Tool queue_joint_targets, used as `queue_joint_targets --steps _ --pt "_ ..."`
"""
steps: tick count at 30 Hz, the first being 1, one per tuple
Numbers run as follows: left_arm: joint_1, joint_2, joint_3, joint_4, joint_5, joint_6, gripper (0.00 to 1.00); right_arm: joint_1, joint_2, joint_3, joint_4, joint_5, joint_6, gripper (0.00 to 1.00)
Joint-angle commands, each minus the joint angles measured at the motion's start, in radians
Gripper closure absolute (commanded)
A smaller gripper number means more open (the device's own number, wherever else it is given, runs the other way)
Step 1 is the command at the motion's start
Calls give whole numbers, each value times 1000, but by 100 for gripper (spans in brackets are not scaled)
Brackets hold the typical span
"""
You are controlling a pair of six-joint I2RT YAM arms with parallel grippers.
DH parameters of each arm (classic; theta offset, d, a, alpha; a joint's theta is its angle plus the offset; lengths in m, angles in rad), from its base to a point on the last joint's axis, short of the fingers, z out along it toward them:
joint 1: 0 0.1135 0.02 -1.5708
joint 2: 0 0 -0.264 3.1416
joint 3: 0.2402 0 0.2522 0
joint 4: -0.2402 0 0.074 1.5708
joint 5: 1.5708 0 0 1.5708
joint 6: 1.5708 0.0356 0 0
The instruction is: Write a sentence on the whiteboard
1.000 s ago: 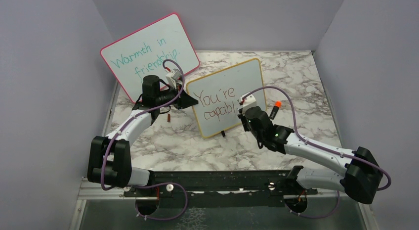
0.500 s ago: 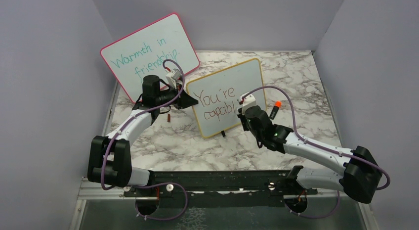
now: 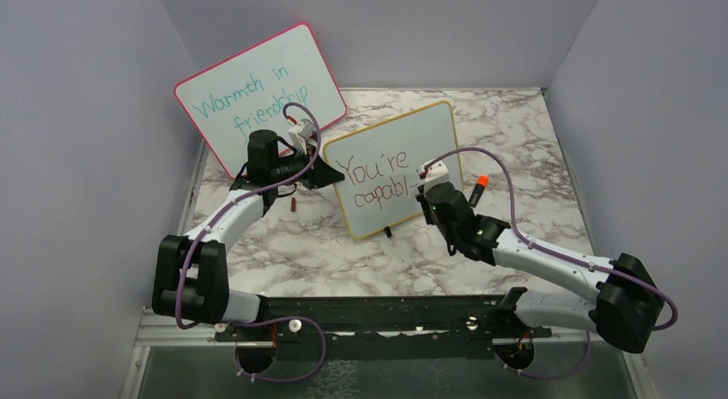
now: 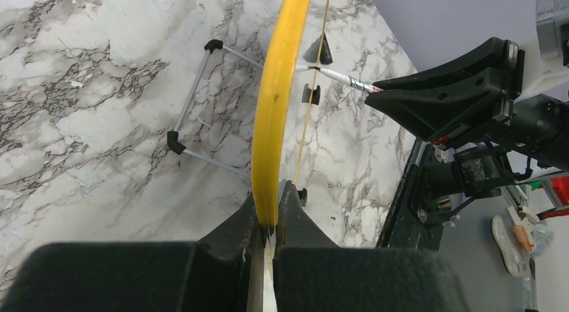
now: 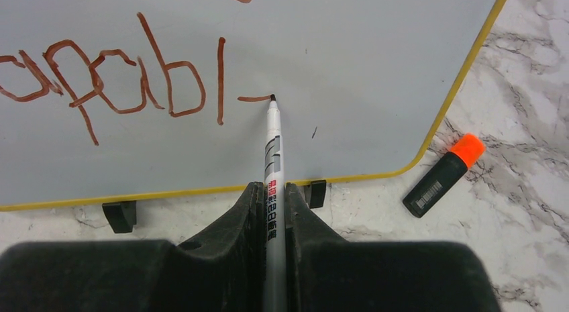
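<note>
The yellow-framed whiteboard (image 3: 403,133) stands tilted at mid table. It shows in the right wrist view (image 5: 349,50) and edge-on in the left wrist view (image 4: 276,90). Red-brown writing (image 3: 373,169) reads "You're" over "capabl" plus a short dash (image 5: 253,98). My left gripper (image 3: 328,174) is shut on the board's left edge (image 4: 270,218). My right gripper (image 3: 422,191) is shut on a white marker (image 5: 272,158), its tip touching the board at the end of the dash.
A larger pink-framed board (image 3: 257,90) with teal writing leans at the back left. A black marker with an orange cap (image 3: 478,190) lies on the marble right of the yellow board, also in the right wrist view (image 5: 443,176). A small red-brown cap (image 3: 293,205) lies by the left arm.
My right gripper has shifted slightly right along the board, and a short horizontal stroke now follows the "l". The left arm and board have not moved.
</note>
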Motion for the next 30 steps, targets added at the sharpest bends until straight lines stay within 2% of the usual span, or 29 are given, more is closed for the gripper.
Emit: queue_joint_targets --steps 1,16,30 --pt "-4 40 -8 -101 -114 76 100 -6 2 2 38 64 4 99" --pt "-4 41 -8 -101 -111 75 100 -6 22 19 139 -14 -54 99" --pt "-4 42 -7 -102 -114 75 100 -6 8 23 30 -153 -42 99"
